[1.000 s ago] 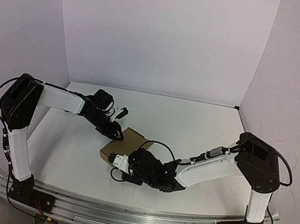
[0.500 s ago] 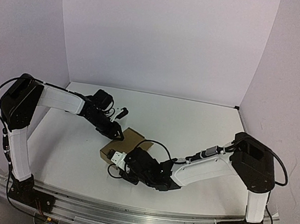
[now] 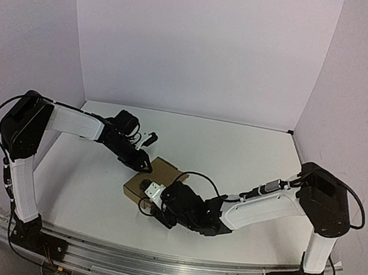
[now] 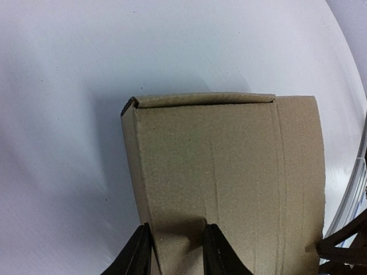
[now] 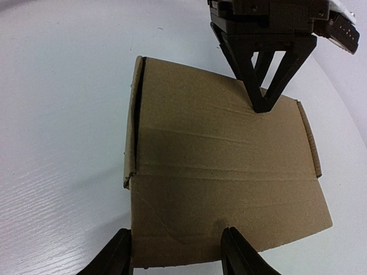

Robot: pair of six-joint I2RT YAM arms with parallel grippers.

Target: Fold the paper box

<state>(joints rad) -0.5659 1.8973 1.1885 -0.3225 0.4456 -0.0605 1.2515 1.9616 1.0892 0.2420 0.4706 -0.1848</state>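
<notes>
The paper box (image 3: 163,173) is brown cardboard and lies folded low on the white table, with one end flap (image 5: 229,223) flat toward the right arm. My left gripper (image 3: 144,163) sits at the box's far left corner. In the left wrist view its jaws (image 4: 175,252) are part open over that part of the box (image 4: 229,172), one finger at the side edge and one on the top face. My right gripper (image 3: 151,193) is at the near end. Its jaws (image 5: 176,255) stand apart over the flap, one finger by the left edge and one above the panel.
The left gripper (image 5: 262,86) shows in the right wrist view, tips down on the box's far edge. White walls close the table (image 3: 235,158) at the back and sides. A metal rail (image 3: 153,266) carrying the arm bases runs along the near edge.
The right gripper has shifted slightly right and farther onto the box's near end, and its jaws have narrowed. The left arm and the box have not moved.
</notes>
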